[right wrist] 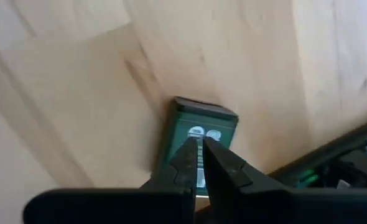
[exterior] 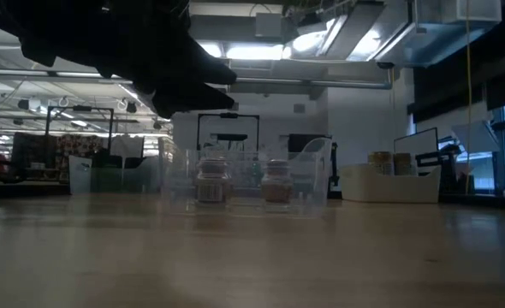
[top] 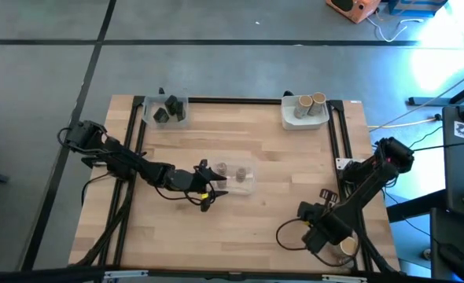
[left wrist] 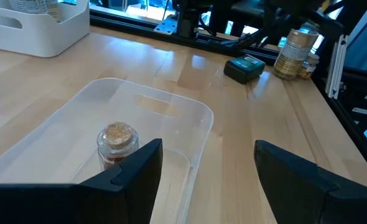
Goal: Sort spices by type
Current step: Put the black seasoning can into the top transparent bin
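Observation:
Two small grey-brown jars stand upright in a clear tray at mid-table; the low view shows both jars behind its wall. My left gripper is open and hovers at the tray's near-left corner, beside one jar. My right gripper is shut, pointing down over a dark green blocky container lying flat near the table's right edge. That block also shows in the left wrist view. A tan cylinder stands close behind it. My right gripper's closed fingertips come from above at the block's top face. I cannot tell whether they touch it. The block lies flat on the table.
A clear tray with dark blocky containers sits at the far left. A white tray with tan cylinders sits at the far right. Black rails run along the table's sides and far edge. Bare wood lies between the trays.

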Robot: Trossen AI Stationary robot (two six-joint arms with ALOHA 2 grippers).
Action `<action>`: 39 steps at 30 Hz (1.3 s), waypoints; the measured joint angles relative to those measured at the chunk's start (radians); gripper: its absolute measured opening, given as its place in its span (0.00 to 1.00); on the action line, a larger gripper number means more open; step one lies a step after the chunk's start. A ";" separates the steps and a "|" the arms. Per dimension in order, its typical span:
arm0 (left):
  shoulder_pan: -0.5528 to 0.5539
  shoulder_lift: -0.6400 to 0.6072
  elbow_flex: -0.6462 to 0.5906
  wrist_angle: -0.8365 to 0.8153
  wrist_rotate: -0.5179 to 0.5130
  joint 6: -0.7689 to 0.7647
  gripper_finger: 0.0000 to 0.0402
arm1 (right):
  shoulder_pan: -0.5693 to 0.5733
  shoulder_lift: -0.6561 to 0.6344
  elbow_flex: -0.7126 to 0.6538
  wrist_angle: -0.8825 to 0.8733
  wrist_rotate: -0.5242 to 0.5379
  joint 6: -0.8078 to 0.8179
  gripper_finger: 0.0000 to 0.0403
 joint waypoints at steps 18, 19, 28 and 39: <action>-0.006 0.000 0.000 -0.012 0.008 -0.004 0.59 | -0.052 -0.002 -0.086 -0.036 -0.123 0.094 0.62; -0.008 0.000 0.000 -0.016 0.008 -0.004 0.59 | -0.056 -0.002 -0.094 -0.036 -0.131 0.094 0.67; -0.011 0.000 0.000 -0.027 0.009 -0.004 0.59 | -0.056 -0.007 -0.111 0.018 -0.140 0.015 0.89; -0.011 0.000 0.000 -0.027 0.009 0.000 0.59 | -0.056 -0.034 -0.198 0.141 -0.148 0.012 0.86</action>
